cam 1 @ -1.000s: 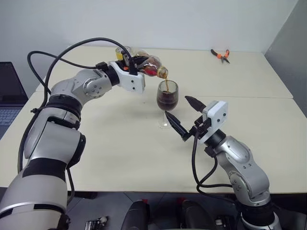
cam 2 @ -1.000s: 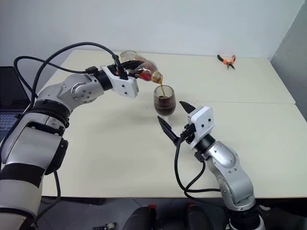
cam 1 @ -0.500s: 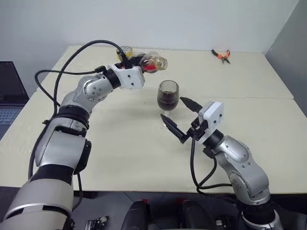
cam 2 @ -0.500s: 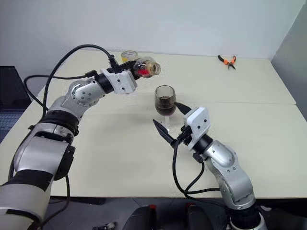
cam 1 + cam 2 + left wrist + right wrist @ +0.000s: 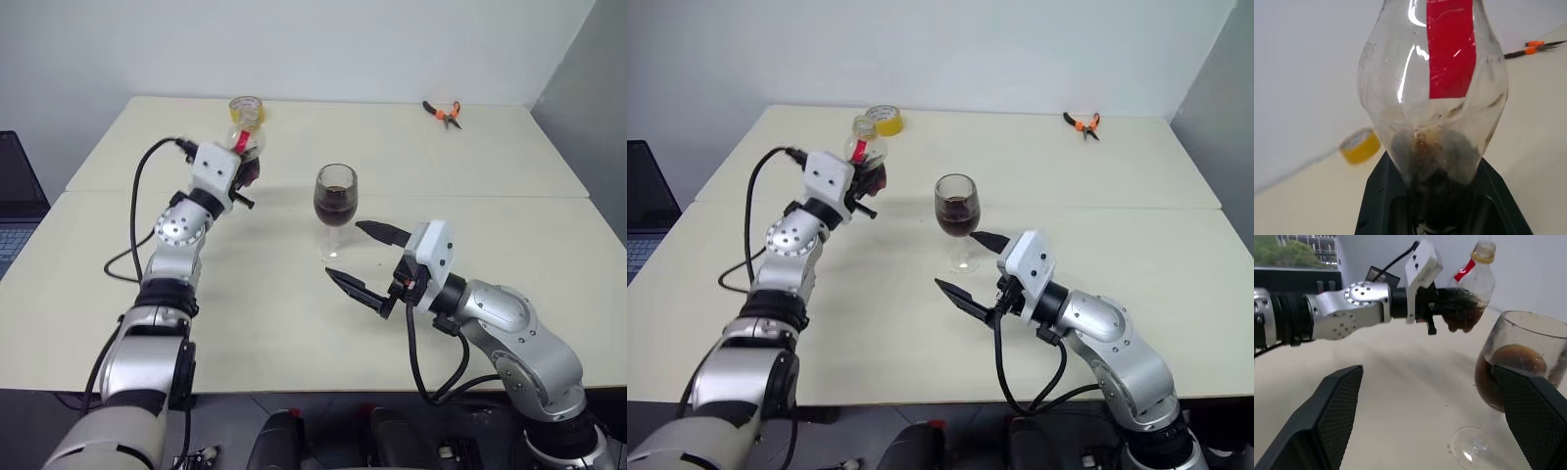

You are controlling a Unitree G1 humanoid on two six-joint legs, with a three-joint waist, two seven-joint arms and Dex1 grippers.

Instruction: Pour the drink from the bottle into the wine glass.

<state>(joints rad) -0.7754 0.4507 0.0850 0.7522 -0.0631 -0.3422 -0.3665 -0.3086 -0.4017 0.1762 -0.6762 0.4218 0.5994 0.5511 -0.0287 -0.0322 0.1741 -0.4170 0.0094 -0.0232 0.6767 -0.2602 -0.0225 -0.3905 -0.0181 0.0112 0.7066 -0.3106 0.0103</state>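
Half-full wine glass (image 5: 335, 199) of drink (image 5: 333, 211); near-empty bottle (image 5: 1472, 281)

Bright, even overhead light; soft shadows on the bench (image 5: 294, 323); glare streaks the bottle (image 5: 1432, 98), slightly blurred close-up.

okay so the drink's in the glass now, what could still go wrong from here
1. The right gripper stands open close by the wine glass; a careless sweep might tip the thin-stemmed, well-filled glass.
2. The left gripper holds the bottle upright by its waist, uncapped, with dregs inside; a tilt could drip onto the table.
3. Setting the bottle down, it might bump the yellow tape roll behind.
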